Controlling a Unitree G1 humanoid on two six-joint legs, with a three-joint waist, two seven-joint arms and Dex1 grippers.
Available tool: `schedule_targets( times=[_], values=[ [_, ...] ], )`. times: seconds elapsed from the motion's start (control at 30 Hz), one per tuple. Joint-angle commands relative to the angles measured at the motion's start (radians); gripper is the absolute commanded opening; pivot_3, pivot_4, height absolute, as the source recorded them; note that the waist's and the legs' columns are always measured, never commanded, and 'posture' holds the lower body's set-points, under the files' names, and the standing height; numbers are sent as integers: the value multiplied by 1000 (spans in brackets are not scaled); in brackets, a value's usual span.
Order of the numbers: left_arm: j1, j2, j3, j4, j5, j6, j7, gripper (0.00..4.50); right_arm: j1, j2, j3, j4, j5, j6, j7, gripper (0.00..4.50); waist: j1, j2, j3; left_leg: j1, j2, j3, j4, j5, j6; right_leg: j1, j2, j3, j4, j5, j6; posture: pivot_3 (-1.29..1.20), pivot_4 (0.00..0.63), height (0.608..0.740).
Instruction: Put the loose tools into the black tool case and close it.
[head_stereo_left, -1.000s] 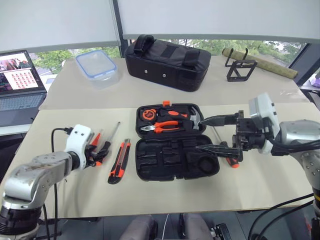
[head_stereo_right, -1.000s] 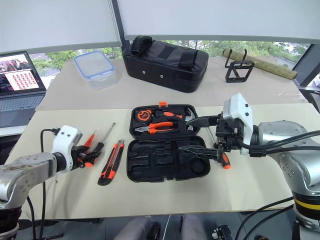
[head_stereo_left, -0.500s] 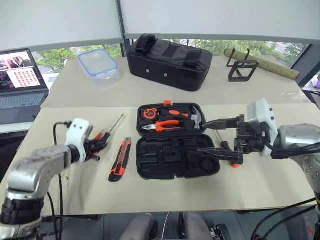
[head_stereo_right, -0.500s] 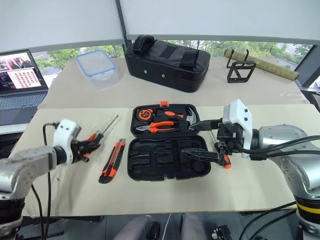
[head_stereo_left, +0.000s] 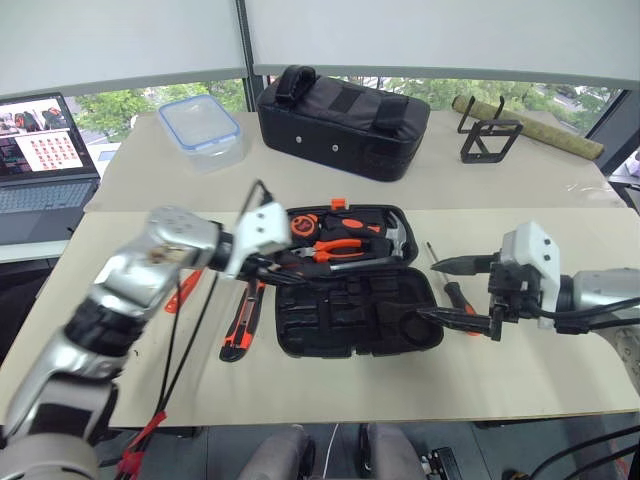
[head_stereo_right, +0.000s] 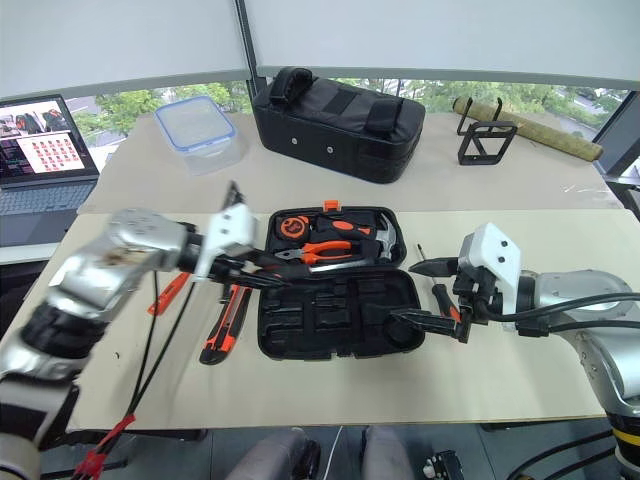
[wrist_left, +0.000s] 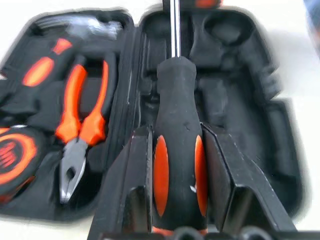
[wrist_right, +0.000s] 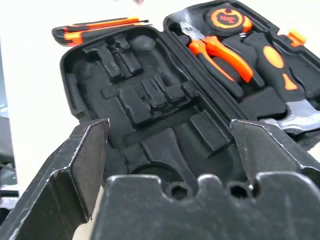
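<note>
The black tool case (head_stereo_left: 330, 322) lies open at mid-table, its near half showing bare moulded slots. My left gripper (head_stereo_left: 280, 270) hovers over the case's left edge, shut on a black-and-orange-handled screwdriver (wrist_left: 177, 145) whose shaft points across the case. At the case's right edge my right gripper (head_stereo_left: 430, 290) stands open, nothing between its fingers (wrist_right: 82, 155). Just behind that gripper, on the table, lies a second black-and-orange screwdriver (head_stereo_left: 456, 297). The orange-black utility knife (head_stereo_left: 240, 322) and a slim orange screwdriver (head_stereo_left: 184, 291) lie left of the case. The tape roll is out of view.
The case's far half holds orange-handled pliers (head_stereo_left: 335, 248), a hammer (head_stereo_left: 395, 236) and a tape measure (head_stereo_left: 303, 225). On the back table stand a black fabric bag (head_stereo_left: 345, 120), a clear box with a blue rim (head_stereo_left: 200, 127) and a black wire stand (head_stereo_left: 490, 138). A laptop (head_stereo_left: 45, 155) sits far left.
My left arm swung right from the table's left side and rose, carrying the screwdriver over the case, and its wrist rolled. The right gripper sank a little and stayed open.
</note>
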Motion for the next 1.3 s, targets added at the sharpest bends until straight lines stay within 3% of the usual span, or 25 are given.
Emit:
schedule_targets(
  times=[0.03, 0.33, 0.4, 0.43, 0.57, 0.67, 0.9, 1.17, 1.3],
  values=[
    [-60, -63, -64, 101, 118, -11, 41, 937, 4, 6, -44, -31, 1, -14, -29, 4500, -3, 0, 0, 0, 0, 0, 0, 1, 2, 0, 0, 0, 0, 0, 0, 0, 150, 716],
    [-94, -144, -78, 189, 204, 5, 62, 937, 32, 16, -78, -54, 9, -5, -72, 4500, -5, 0, 0, -1, 0, 0, 1, 2, 3, -1, 1, -1, 1, 0, 0, 0, 150, 716],
    [-99, -155, -70, 195, 202, 1, 56, 1946, 44, 16, -85, -70, 20, 2, -78, 4500, -1, 0, 0, -1, 0, 0, 2, 2, 3, -1, 1, -1, 2, 0, 0, 0, 150, 716],
    [-101, -157, -65, 190, 196, 4, 47, 2013, 52, 16, -90, -79, 29, 6, -78, 4500, 2, 0, 0, -1, 0, 0, 2, 2, 3, -1, 1, -1, 2, 0, 0, 0, 150, 716],
    [-127, -182, -18, 181, 178, -11, 66, 3451, 87, 10, -117, -108, 52, 13, -74, 4500, 11, -1, 0, -1, 0, 0, 3, 2, 4, -1, 1, 0, 2, 0, 0, 0, 150, 716],
    [-137, -206, 0, 206, 192, -77, 89, 2898, 96, 1, -124, -107, 45, 5, -70, 4500, 15, -1, 1, -1, 0, 0, 4, 2, 4, -1, 1, -1, 3, 0, 1, 0, 150, 716],
    [-142, -256, -13, 268, 220, -134, 75, 168, 89, -1, -134, -97, 43, 10, -76, 4500, 12, -1, 1, -1, 0, 0, 3, 2, 4, -1, 1, -1, 3, 0, 1, 0, 150, 716],
    [-110, -228, -119, 293, 298, -154, -34, 75, 109, 6, -145, -91, 36, 13, -85, 4500, 12, -1, 1, -1, 0, 0, 3, 2, 4, -1, 1, 0, 3, 0, 1, 0, 150, 716],
    [-111, -261, -170, 395, 414, -226, 64, 75, 113, 20, -142, -75, 25, 11, -112, 4500, 14, 0, -1, 1, 0, 0, 4, 2, 4, 1, 1, 0, 3, 0, 1, 0, 150, 716]
  ],
)
